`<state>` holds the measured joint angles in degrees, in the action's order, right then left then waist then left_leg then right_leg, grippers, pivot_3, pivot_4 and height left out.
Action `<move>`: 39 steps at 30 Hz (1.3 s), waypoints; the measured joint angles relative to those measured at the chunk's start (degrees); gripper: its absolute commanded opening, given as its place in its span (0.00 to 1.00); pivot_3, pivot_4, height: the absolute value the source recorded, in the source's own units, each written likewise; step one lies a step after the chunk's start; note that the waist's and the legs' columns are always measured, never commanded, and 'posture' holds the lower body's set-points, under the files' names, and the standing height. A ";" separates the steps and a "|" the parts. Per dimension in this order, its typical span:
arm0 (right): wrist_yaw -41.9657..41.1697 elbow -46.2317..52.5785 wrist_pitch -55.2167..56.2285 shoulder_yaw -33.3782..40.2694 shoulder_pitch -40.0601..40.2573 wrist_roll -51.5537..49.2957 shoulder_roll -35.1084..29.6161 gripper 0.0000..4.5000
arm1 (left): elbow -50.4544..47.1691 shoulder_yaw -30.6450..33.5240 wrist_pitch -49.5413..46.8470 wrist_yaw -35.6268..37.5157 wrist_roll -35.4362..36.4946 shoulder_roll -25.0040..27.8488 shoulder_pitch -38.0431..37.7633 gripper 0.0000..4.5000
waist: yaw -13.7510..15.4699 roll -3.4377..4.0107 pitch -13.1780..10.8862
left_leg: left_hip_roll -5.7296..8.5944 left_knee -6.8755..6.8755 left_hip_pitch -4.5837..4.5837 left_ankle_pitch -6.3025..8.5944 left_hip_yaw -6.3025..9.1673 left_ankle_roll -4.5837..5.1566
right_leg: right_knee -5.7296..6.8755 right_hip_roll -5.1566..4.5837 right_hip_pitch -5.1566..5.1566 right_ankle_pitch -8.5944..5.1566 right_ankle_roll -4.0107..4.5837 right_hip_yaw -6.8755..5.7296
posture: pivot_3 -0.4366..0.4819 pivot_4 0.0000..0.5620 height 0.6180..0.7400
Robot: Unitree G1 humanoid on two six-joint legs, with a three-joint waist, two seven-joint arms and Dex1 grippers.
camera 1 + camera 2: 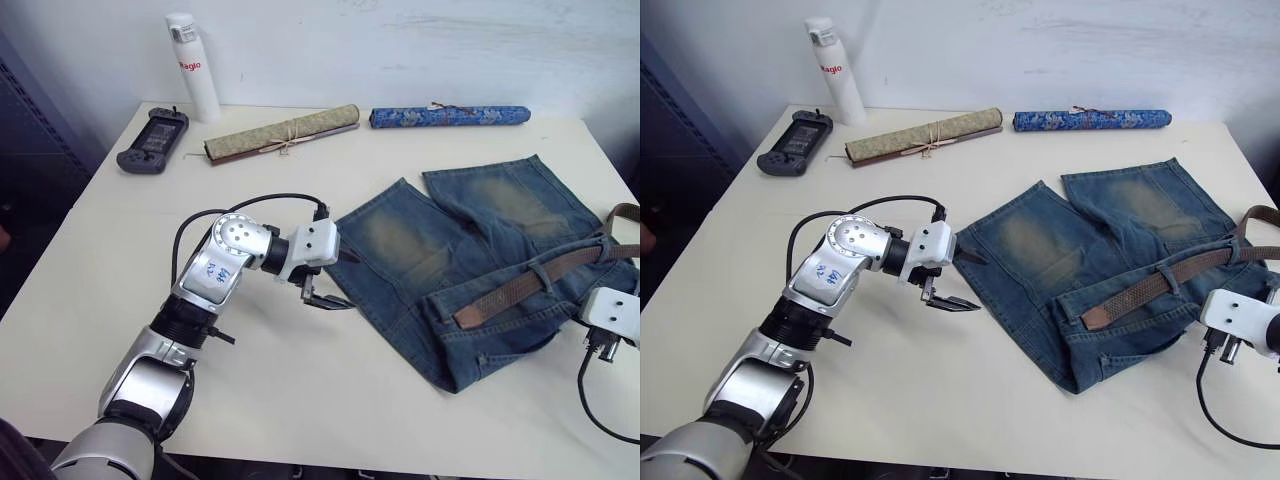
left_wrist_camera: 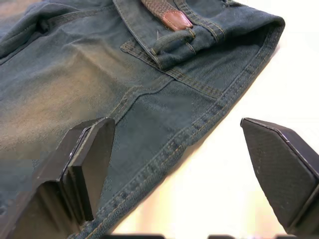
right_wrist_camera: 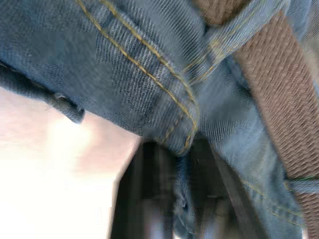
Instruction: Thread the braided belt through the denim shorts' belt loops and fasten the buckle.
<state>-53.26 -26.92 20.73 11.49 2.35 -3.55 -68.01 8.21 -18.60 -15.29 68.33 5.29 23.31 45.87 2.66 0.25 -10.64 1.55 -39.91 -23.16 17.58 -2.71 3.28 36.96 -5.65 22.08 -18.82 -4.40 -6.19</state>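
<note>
The white table point(image 1: 330, 400) lies bare from about 6 to 9 o'clock of the denim shorts point(image 1: 470, 260), giving open passage along the near edge. The left gripper point(image 1: 328, 300) stands there with its fingers point(image 2: 89, 169) spread, at the hem of one leg. From about 10 to 12 o'clock the far edge is lined with obstacles: a black game controller point(image 1: 152, 140), a white bottle point(image 1: 193, 65), a tan rolled mat point(image 1: 282, 133) and a blue patterned roll point(image 1: 450, 116). A bare strip separates them from the shorts. At 3 o'clock the braided belt point(image 1: 530, 280) crosses the waistband, and the right gripper point(image 3: 174, 199) presses close against the denim.
</note>
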 measured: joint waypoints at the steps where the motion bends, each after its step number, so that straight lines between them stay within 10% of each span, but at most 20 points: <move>1: -0.46 1.67 -1.09 0.87 1.41 -0.74 0.00 0.56 | -0.16 0.02 -0.16 -0.10 0.00 -0.08 0.01 1.00 | -0.01 0.01 0.00 | 0.00 -0.01 0.00 0.00 0.00 0.00 | 0.00 0.00 0.00 0.00 0.00 0.01 | 0.48 0.27 0.56; 5: -1.34 10.57 -5.91 8.33 7.78 -2.30 -0.33 0.99 | -0.70 0.01 -0.33 -0.71 0.03 -1.01 0.03 1.00 | 0.04 0.07 0.01 | 0.00 -0.01 0.03 0.02 0.02 -0.03 | 0.02 0.00 -0.03 0.00 0.00 0.01 | 0.48 0.27 0.56; 12: -2.49 30.07 -30.82 27.61 10.73 -12.10 1.22 0.99 | -0.59 0.00 -0.22 -1.32 0.04 -2.89 0.53 1.00 | 0.19 0.16 -0.04 | -0.08 -0.03 0.02 0.05 0.14 -0.09 | -0.03 0.03 -0.06 0.00 0.00 -0.05 | 0.48 0.27 0.56; 19: 26.08 50.59 -76.48 35.02 7.36 -62.26 18.13 0.99 | -0.72 0.31 -0.02 -5.05 0.03 -3.71 0.69 1.00 | 0.44 0.24 -0.02 | -0.02 -0.08 -0.03 0.11 0.47 -0.10 | -0.14 -0.08 -0.17 0.00 0.02 -0.15 | 0.48 0.27 0.56; 27: 57.47 41.18 -75.62 33.39 14.09 -103.94 26.49 0.99 | -1.52 0.55 -0.50 -6.76 0.03 -3.16 0.25 1.00 | 0.16 0.24 -0.01 | 0.01 -0.08 -0.01 0.13 0.42 0.05 | -0.14 -0.07 -0.25 0.00 0.01 -0.12 | 0.48 0.27 0.56; 39: 64.39 30.42 -70.33 27.58 6.34 -107.62 32.95 0.99 | -4.18 0.56 -2.64 -8.94 0.03 -2.34 -1.59 1.00 | -0.15 0.36 0.04 | -0.01 -0.07 -0.02 0.16 0.40 0.14 | -0.14 -0.01 -0.22 0.00 0.01 -0.07 | 0.48 0.27 0.56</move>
<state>11.13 3.50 -49.60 39.07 8.69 -111.18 -35.06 4.03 -18.03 -17.93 59.39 5.32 20.97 44.28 2.51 0.61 -10.59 1.54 -39.98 -23.18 17.74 -2.31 3.42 36.82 -5.66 21.86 -18.82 -4.38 -6.26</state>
